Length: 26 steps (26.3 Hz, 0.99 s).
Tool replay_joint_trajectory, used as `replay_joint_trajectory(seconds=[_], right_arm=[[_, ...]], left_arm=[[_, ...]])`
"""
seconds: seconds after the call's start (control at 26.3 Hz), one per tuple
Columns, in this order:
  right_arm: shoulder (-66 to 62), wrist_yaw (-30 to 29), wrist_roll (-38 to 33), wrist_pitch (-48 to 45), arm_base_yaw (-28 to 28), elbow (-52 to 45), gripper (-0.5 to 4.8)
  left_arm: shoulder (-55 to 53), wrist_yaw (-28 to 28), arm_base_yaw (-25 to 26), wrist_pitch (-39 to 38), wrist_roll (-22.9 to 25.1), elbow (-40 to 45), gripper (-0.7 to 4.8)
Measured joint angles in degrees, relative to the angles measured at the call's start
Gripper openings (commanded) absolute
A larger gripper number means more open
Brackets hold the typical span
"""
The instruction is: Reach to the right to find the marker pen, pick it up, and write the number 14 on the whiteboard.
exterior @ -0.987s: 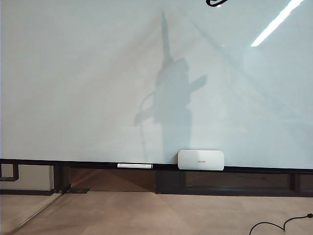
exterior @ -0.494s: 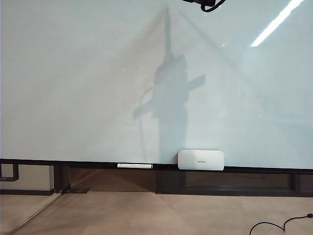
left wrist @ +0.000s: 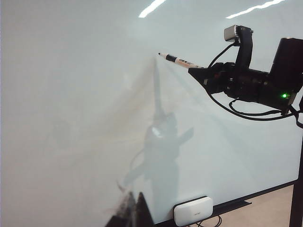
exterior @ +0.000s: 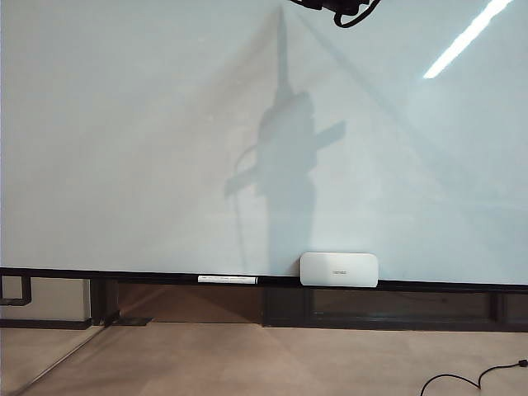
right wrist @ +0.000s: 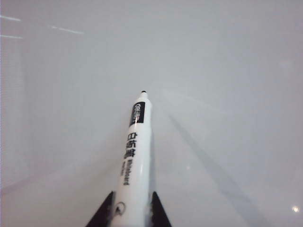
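Right gripper [right wrist: 128,208] is clamping the marker pen [right wrist: 135,156], tip nearly touching the whiteboard [exterior: 124,124] out on its open surface. Left gripper [left wrist: 135,213] is sitting high beside the right one; cannot tell jaw state.

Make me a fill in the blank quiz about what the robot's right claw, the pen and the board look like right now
1. The right claw is shut on the ____.
2. The marker pen has its tip aimed at the ____.
3. The whiteboard so far carries ____ written strokes.
4. The small white box sits on the board's dark ____.

Missing words: marker pen; whiteboard; no; ledge
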<state>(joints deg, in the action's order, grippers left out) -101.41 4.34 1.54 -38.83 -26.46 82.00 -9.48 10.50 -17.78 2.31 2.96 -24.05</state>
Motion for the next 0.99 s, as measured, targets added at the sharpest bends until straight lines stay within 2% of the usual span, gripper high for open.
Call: replay_joint_trajectory(seconds=[0.84,0.99], right_arm=[[-3.43,1.68,0.52,-0.72,-0.13,3.58,-0.02],[-3.43,1.64,0.55,3.28,-0.13,3.61,-0.02]], left_arm=[[0.00,0.87,0.00,0.07,1.53,0.00,-0.06],[0.02,0.87,0.00,0.07,1.53,0.00,-0.06]])
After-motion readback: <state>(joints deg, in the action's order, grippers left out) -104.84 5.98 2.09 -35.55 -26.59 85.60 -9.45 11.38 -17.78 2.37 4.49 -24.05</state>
